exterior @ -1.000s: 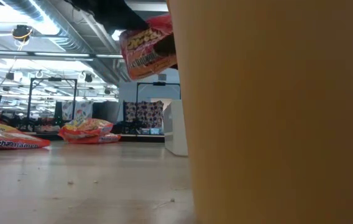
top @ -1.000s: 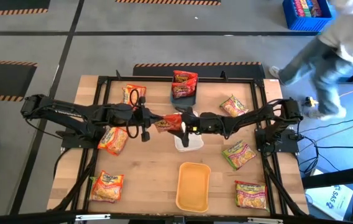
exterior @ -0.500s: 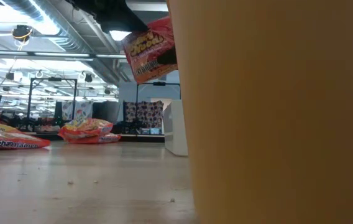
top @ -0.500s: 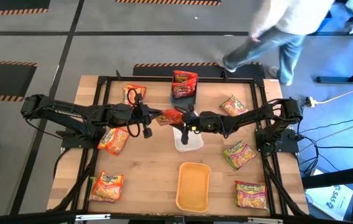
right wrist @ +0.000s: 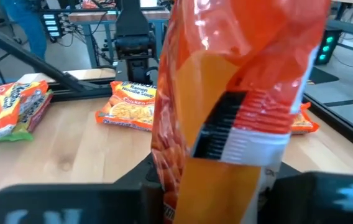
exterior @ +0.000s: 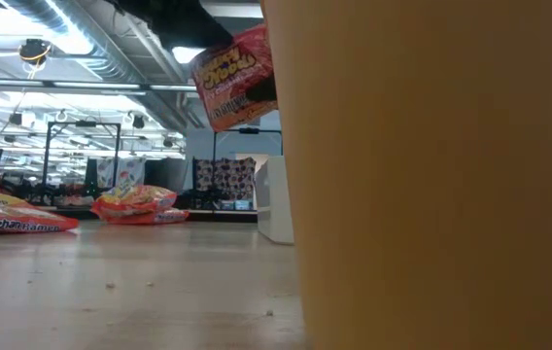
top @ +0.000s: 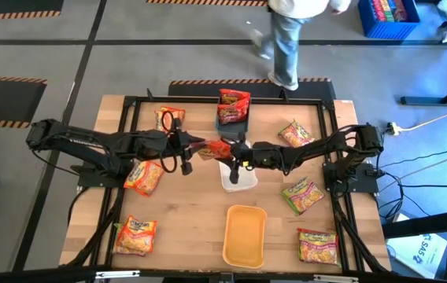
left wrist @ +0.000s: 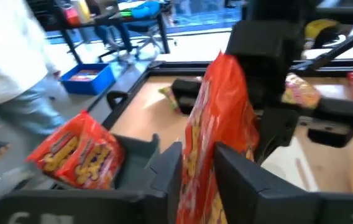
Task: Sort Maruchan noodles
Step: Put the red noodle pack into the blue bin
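Note:
A red Maruchan noodles packet (top: 217, 148) hangs in the air between my two grippers, above the far end of the white tray (top: 239, 179). My right gripper (top: 234, 151) comes from the table's right and is shut on it. My left gripper (top: 200, 146) comes from the left, and its fingers stand apart on either side of the packet's other end (left wrist: 209, 155). In the low view the packet (exterior: 237, 78) hangs tilted, well above the table. Two other red packets lie in the blue-grey tray (top: 222, 122). My right gripper pinches the packet's right-hand end (right wrist: 217, 165) between its two fingers, reaching in level from the table's right. The packet stands on edge and sticks out past the fingers, lifted clear. My left gripper's fingers (left wrist: 164, 171) flank the packet's left-hand end; whether they touch it I cannot tell.
An orange-yellow tray (top: 244, 234) lies at the near middle and fills the right of the low view. Loose packets lie on the left (top: 143, 177), (top: 135, 236), (top: 168, 118) and on the right (top: 296, 134), (top: 302, 195), (top: 318, 245). A person (top: 286, 31) walks beyond the far edge.
The red packet has shifted a little toward the table's far edge and turned more upright between the two grippers, and it stays lifted clear. Both arms have kept their places. The person beyond the far edge has walked from right to left.

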Available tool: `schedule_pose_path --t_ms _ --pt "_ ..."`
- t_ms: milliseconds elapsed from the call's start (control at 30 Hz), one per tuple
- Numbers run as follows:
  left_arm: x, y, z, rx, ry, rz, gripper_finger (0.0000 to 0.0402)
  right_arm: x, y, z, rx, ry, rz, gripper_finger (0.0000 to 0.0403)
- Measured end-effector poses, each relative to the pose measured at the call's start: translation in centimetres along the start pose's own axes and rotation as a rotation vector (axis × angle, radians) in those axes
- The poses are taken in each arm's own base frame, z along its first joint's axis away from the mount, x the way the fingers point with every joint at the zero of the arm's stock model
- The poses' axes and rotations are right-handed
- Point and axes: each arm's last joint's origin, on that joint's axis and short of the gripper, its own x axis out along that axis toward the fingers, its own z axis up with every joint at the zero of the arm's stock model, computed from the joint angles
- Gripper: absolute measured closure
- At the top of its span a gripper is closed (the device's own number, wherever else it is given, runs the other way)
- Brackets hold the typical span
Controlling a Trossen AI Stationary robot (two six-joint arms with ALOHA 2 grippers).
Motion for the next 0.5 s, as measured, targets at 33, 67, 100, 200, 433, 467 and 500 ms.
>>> schedule_pose_path --t_ms 33,67,100,200,433,467,500 --pt "-0.2 0.1 0.4 -0.002 -0.007 -0.016 0.0295 0.0 0.0 0.0 0.0 0.0 0.0 0.0309" --pt "-0.4 0.1 1.0 -0.004 -0.019 -0.034 0.0282 0.0 0.0 0.0 0.0 0.0 0.0 0.0306" --pt "-0.5 0.1 1.5 -0.002 -0.025 -0.054 0.0268 0.0 0.0 0.0 0.0 0.002 0.0 0.0305" --pt "-0.8 0.1 2.3 0.021 -0.007 -0.091 0.0223 0.0 0.0 0.0 0.0 0.004 0.012 0.031" --pt "-0.9 0.4 2.7 0.029 0.014 -0.089 0.0137 0.0 0.1 0.0 -0.023 0.004 0.028 0.0308" --pt "-0.9 0.5 2.6 0.033 0.03 -0.086 0.0131 0.0 0.1 0.0 -0.023 0.004 0.029 0.0307" --pt "-0.9 0.6 2.4 0.038 0.049 -0.082 0.0128 0.0 0.1 0.0 -0.023 0.004 0.036 0.0307"
